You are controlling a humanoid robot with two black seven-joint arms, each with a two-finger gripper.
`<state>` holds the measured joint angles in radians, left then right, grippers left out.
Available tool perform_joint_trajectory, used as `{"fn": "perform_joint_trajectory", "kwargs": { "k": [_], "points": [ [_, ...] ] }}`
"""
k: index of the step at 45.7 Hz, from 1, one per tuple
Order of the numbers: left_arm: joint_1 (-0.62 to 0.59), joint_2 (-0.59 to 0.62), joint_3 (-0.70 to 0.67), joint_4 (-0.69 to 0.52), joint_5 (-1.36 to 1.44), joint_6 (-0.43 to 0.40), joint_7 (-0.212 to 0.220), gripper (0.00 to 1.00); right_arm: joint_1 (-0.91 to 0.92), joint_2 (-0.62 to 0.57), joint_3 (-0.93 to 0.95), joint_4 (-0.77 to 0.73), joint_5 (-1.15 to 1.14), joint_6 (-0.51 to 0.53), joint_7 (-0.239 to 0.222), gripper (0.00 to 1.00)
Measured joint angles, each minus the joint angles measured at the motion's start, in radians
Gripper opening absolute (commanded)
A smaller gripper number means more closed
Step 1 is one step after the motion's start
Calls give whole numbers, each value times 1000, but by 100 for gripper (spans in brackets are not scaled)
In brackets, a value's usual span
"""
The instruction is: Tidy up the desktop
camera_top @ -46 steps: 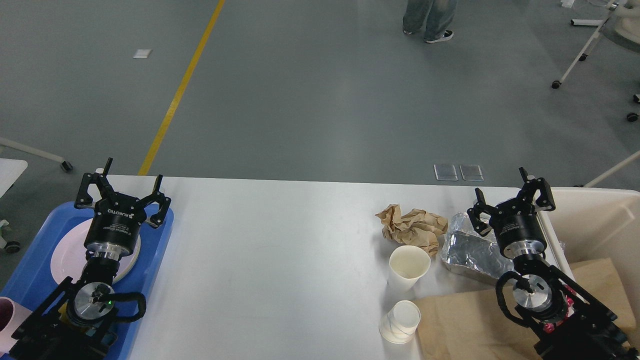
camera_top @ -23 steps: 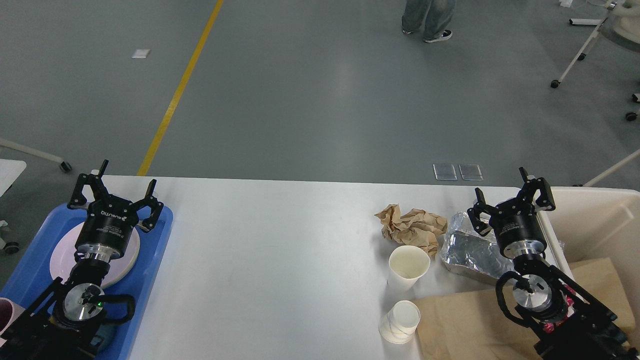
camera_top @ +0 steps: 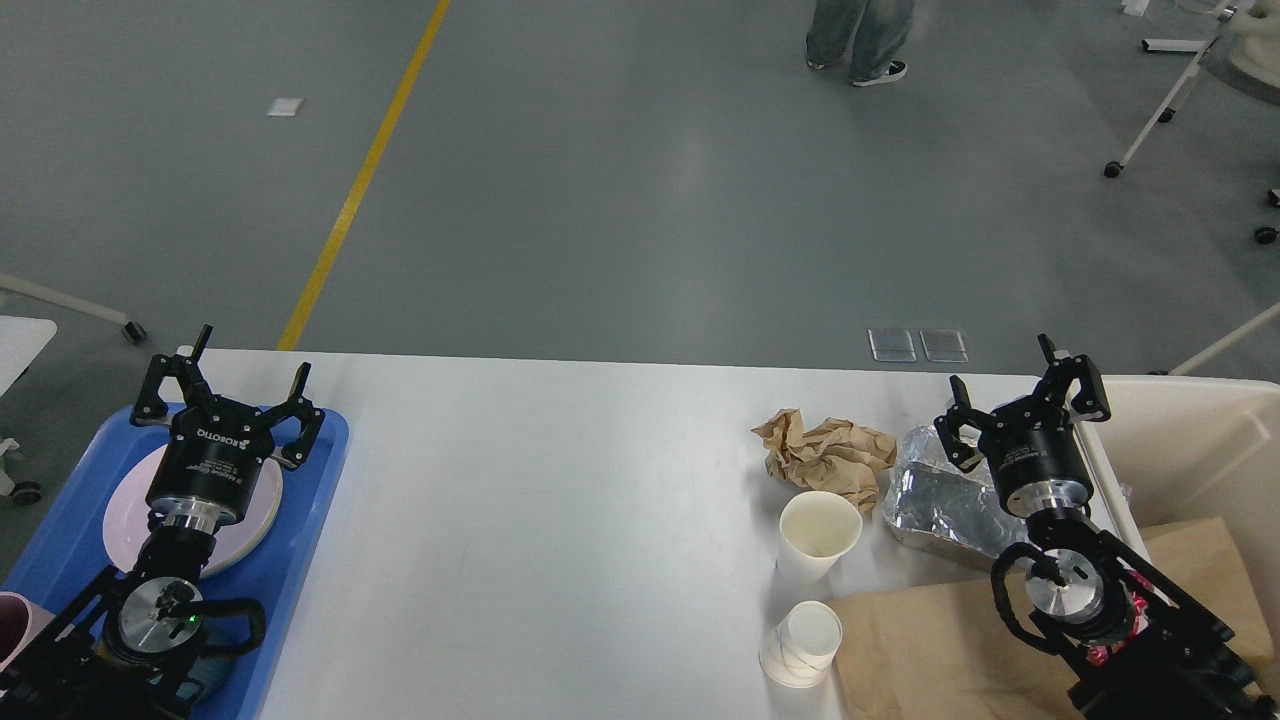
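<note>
The white desktop (camera_top: 550,500) spans the view. On its right side lie a crumpled brown paper wad (camera_top: 825,455), a crumpled foil tray (camera_top: 935,505), and two standing paper cups. My right gripper (camera_top: 1020,395) hangs open above the foil tray's far end, holding nothing. My left gripper (camera_top: 225,385) is open and empty above the far end of a blue tray (camera_top: 310,520) holding a white plate (camera_top: 250,510).
A beige bin (camera_top: 1200,450) stands off the right edge, with flat brown paper (camera_top: 930,640) lying across its near corner and the desktop. A pink cup (camera_top: 15,625) sits at the tray's near left. A person's legs (camera_top: 860,35) stand on the far floor.
My left arm has moved only slightly to the left over the blue tray, and the gripper stays open. The right arm has not moved.
</note>
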<state>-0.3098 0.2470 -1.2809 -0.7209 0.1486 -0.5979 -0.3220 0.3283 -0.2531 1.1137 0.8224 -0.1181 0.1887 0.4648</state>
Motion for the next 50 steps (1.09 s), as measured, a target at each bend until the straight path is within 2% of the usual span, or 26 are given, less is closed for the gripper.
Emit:
{"fn": "perform_joint_trajectory", "kwargs": {
  "k": [38,50],
  "points": [
    [0,1,0,0,-5,-2,2,96,25,0,3,-14,3,-11,-2,100],
    [1,2,-1,0,-5,-2,2,96,51,-89,26,-15,4,-16,-5,100]
  ]
}}
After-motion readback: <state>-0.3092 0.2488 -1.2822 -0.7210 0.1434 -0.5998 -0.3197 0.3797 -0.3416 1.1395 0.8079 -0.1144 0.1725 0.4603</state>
